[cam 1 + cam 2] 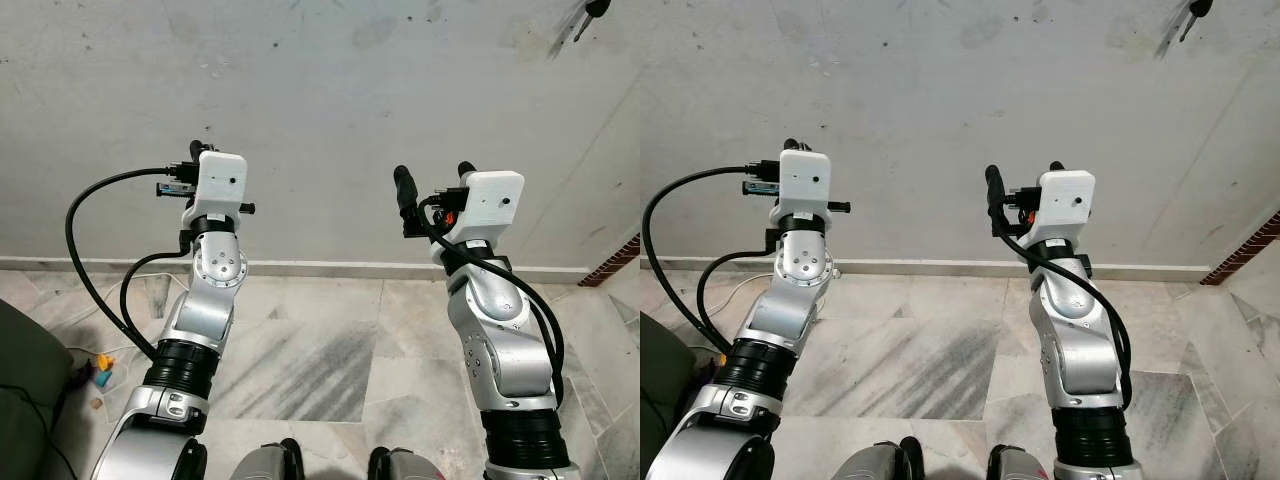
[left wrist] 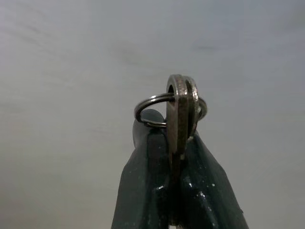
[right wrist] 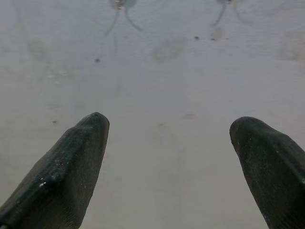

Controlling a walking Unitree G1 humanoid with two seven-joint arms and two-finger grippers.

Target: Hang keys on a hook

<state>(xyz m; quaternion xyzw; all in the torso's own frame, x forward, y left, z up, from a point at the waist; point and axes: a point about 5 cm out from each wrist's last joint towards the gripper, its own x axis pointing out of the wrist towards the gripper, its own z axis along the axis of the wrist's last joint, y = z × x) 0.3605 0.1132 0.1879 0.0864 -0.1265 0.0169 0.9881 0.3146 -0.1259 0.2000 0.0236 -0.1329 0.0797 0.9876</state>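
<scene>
The keys [image 2: 182, 114] are flat metal pieces on a thin split ring [image 2: 147, 102], seen edge-on. My left gripper [image 2: 174, 143] is shut on the keys, with the ring sticking out above the fingertips. In the eye views this gripper [image 1: 197, 150] is raised towards the grey wall [image 1: 320, 90] on the left. My right gripper [image 1: 435, 178] is raised beside it, open and holding nothing, its fingers [image 3: 76, 157] wide apart. Two small metal hooks [image 3: 119, 5] show faintly high on the wall. A dark key-like object [image 1: 592, 12] hangs at the wall's upper right.
A pale baseboard [image 1: 320, 268] runs along the foot of the wall above a marbled tile floor [image 1: 310, 350]. A dark cushion-like object [image 1: 25, 380] and small coloured bits [image 1: 100, 365] lie at the left. A brick edge [image 1: 615, 262] shows at the right.
</scene>
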